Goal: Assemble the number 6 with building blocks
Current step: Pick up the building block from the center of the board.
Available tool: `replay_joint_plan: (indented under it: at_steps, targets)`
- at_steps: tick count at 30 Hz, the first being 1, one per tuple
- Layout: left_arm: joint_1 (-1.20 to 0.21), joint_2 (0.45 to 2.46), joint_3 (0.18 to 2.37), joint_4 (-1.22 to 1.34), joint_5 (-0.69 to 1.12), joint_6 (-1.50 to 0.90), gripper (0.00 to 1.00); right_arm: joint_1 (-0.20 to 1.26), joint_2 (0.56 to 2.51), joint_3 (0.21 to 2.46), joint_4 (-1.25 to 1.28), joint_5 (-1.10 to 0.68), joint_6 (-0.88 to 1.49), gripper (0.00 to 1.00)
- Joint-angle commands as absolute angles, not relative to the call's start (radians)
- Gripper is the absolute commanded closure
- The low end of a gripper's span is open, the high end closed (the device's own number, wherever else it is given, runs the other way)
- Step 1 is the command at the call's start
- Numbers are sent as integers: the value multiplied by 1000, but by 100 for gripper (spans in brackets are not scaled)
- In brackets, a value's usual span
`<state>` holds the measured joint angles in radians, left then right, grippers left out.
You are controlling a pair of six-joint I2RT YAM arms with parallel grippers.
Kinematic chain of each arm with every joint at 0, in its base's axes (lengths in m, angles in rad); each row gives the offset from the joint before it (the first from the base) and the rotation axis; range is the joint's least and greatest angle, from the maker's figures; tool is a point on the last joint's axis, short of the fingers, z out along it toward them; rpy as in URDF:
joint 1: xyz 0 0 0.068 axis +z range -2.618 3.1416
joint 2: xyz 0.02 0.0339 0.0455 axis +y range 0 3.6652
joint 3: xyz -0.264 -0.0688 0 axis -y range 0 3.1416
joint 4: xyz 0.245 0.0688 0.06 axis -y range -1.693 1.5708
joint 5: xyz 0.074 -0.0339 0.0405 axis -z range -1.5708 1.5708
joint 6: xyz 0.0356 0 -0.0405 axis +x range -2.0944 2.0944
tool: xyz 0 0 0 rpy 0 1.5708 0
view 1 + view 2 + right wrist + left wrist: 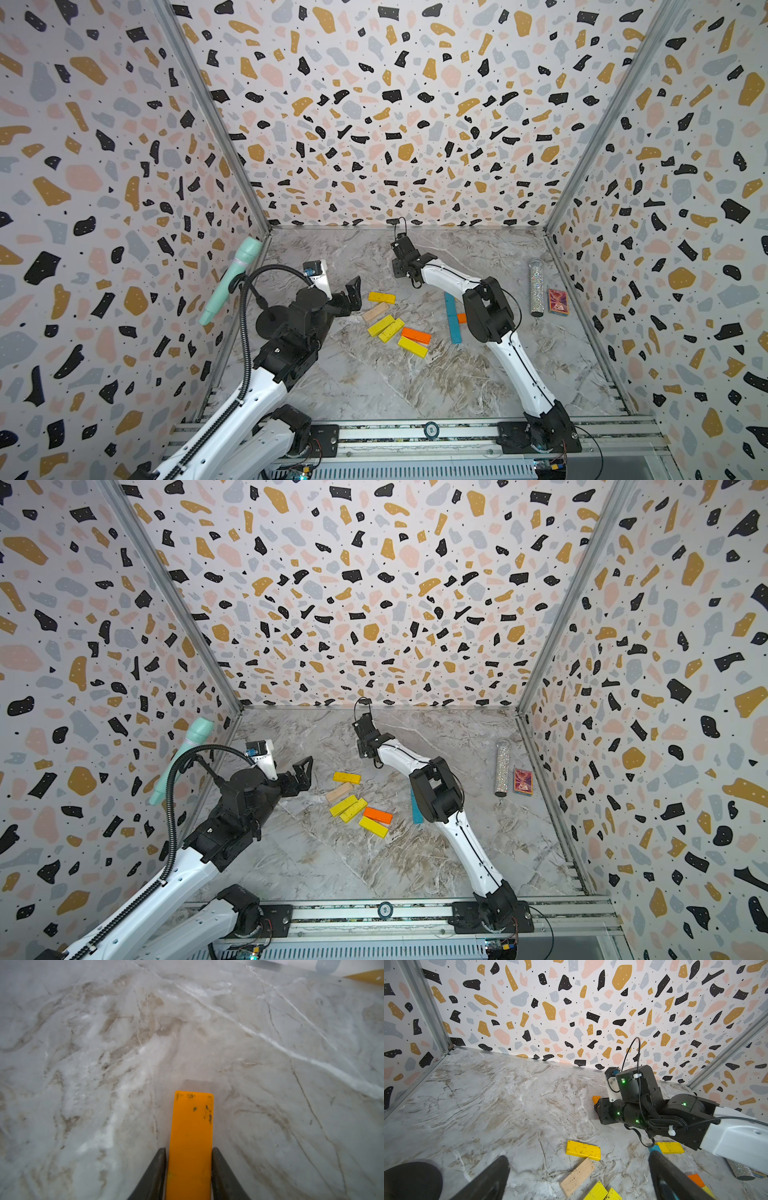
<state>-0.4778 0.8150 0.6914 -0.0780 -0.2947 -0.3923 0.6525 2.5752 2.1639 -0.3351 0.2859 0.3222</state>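
Loose building blocks lie mid-table in both top views: a yellow one [381,297], a beige one [375,311], two yellow ones side by side [385,327], an orange one [416,335], another yellow [412,347] and a long teal one [452,318] partly under the right arm. My right gripper [189,1149] is shut on an orange block [192,1126], with one finger against each long side. It is low over the far middle of the table [400,268]. My left gripper [353,297] hangs open, just left of the yellow and beige blocks [578,1176].
A glittery tube [537,286] and a red card box [557,302] lie at the right side near the wall. A mint microphone [230,280] on a black round stand [270,324] leans at the left wall. Patterned walls enclose three sides.
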Motion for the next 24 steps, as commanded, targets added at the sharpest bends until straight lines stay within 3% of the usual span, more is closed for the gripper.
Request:
replay_joint_plan:
  at_steps: [1, 10, 17, 24]
  targets:
    - [-469, 811, 683, -48, -297, -377, 1, 646, 2554, 2100, -457, 300, 280, 68]
    - [-469, 852, 683, -29, -288, -385, 1, 646, 2407, 1933, -359, 216, 218, 77]
    - [-469, 886, 695, -12, -210, -382, 0, 646, 2053, 1580, -170, 78, 223, 78]
    - [-470, 969, 713, 30, -91, -361, 1, 661, 1661, 1177, -138, 54, 317, 78]
